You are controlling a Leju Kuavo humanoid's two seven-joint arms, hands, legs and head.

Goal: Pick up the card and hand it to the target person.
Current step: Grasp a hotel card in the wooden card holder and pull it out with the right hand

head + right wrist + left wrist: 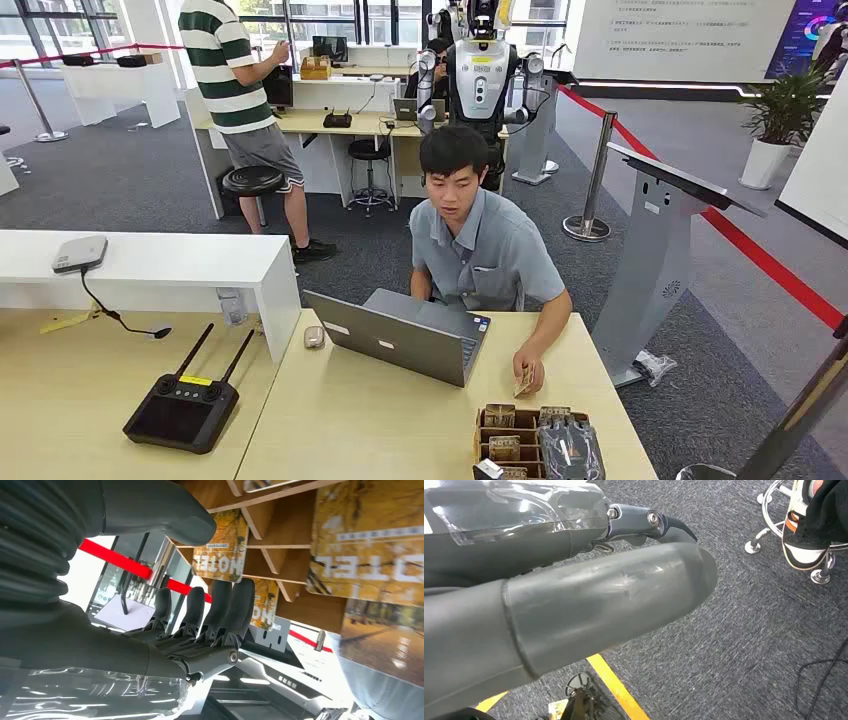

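step: reaching for a card | right hand [200, 625] empty, fingers apart beside the card rack [505, 432], lower right of head view | left hand [574, 605] state unclear | next: pinch one hotel card [220, 555]

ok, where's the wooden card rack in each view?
Head view: card rack at the bottom edge, right of centre, on the table.
Left wrist view: not in it.
Right wrist view: its wooden dividers across the upper part.
Shared landmark: red barrier belt.
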